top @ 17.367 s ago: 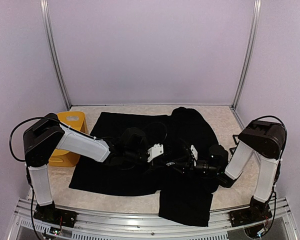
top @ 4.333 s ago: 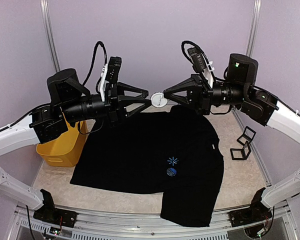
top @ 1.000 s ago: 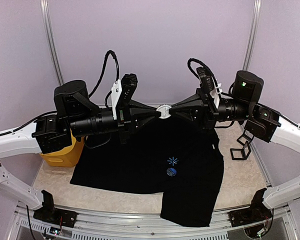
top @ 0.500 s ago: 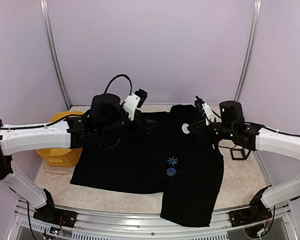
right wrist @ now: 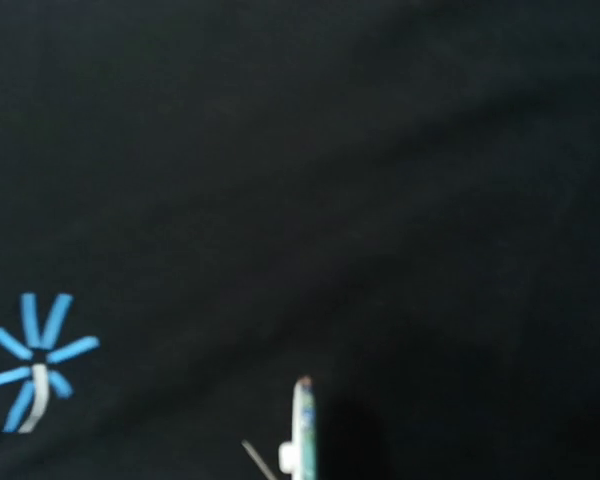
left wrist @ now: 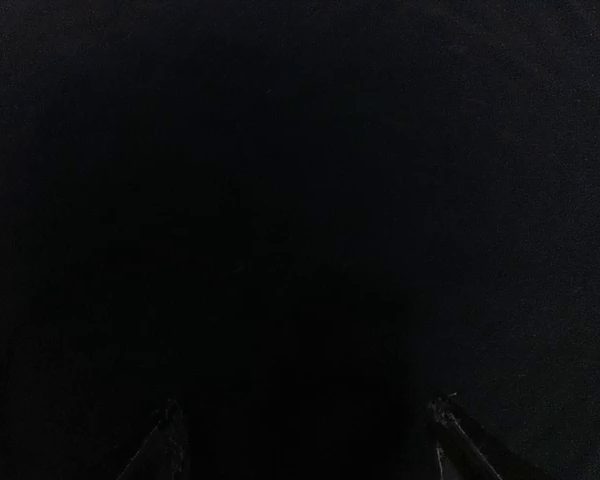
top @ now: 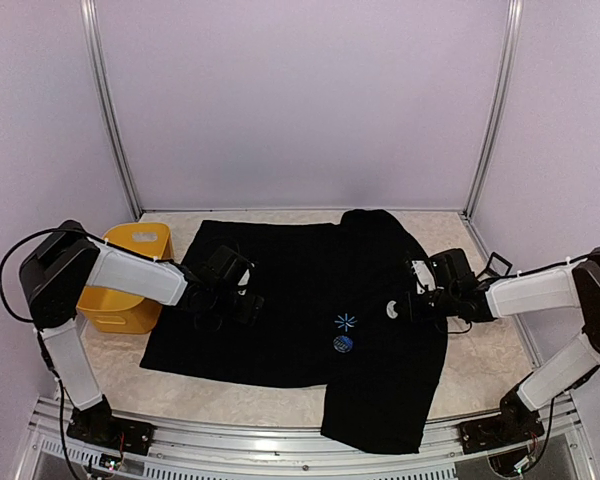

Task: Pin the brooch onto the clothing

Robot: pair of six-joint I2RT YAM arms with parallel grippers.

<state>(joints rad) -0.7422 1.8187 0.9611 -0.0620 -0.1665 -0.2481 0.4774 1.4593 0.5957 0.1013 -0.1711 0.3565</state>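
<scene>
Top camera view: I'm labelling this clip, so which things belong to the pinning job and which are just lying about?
Job: black T-shirt, white brooch, right gripper holding it, left gripper open over the shirt.
Lying about: yellow bin, black wire stand, blue disc on the chest, role unclear.

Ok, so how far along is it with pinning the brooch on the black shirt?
Done: the T-shirt lies spread out, and a small blue badge already sits below the starburst mark. In hand: the right gripper is shut on a white brooch, low over the chest; the left gripper is open over the shirt. Left: pushing the pin through the fabric and fastening it.
</scene>
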